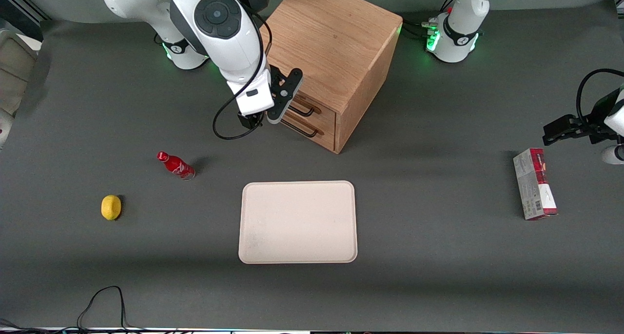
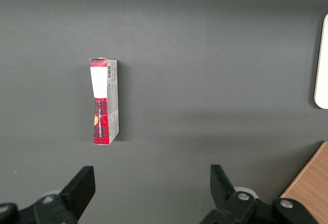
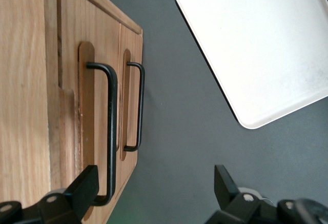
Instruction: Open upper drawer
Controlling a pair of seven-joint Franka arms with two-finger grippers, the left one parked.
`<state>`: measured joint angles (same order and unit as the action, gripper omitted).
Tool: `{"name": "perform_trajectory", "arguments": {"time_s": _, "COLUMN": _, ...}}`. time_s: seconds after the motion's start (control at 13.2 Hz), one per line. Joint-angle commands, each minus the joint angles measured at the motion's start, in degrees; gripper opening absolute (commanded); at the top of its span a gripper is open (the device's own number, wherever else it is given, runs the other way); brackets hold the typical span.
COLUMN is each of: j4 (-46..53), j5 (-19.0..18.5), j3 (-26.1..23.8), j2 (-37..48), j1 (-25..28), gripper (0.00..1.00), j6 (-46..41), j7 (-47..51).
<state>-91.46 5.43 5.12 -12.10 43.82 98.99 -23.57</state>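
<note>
The light oak cabinet (image 1: pixel 331 41) stands at the back of the table. Its upper drawer (image 1: pixel 319 110) is shut, flush with the lower drawer (image 1: pixel 317 129) beneath it. In the right wrist view the upper drawer's dark bar handle (image 3: pixel 111 131) runs beside the lower drawer's handle (image 3: pixel 139 106). My gripper (image 1: pixel 284 97) is open and empty, right in front of the drawer fronts above handle height. In the wrist view the gripper (image 3: pixel 154 183) has one finger (image 3: pixel 82 188) close beside the end of the upper handle. The handle sits below the gap, not gripped.
A white tray (image 1: pixel 297 222) lies nearer the front camera than the cabinet and shows in the wrist view (image 3: pixel 261 44). A red bottle (image 1: pixel 175 165) and a lemon (image 1: pixel 111 207) lie toward the working arm's end. A red-and-white box (image 1: pixel 535 184) lies toward the parked arm's end.
</note>
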Motion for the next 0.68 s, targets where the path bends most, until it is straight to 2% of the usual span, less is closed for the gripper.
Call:
{"name": "perform_trajectory", "arguments": {"time_s": 0.0, "j4": -3.9, "j5": 2.0, "j3": 0.4, "j2": 3.1, "j1": 0.4, "gripper": 1.0, "j6": 1.2, "j7": -1.9}}
{"name": "perform_trajectory", "arguments": {"time_s": 0.15, "j4": -4.4, "j5": 5.9, "j3": 0.6, "j2": 3.1, "j1": 0.3, "gripper": 1.0, "j6": 1.4, "j7": -2.1}}
{"name": "perform_trajectory", "arguments": {"time_s": 0.61, "j4": -8.5, "j5": 6.4, "j3": 0.7, "j2": 3.2, "j1": 0.4, "gripper": 1.0, "j6": 6.8, "j7": -2.0}}
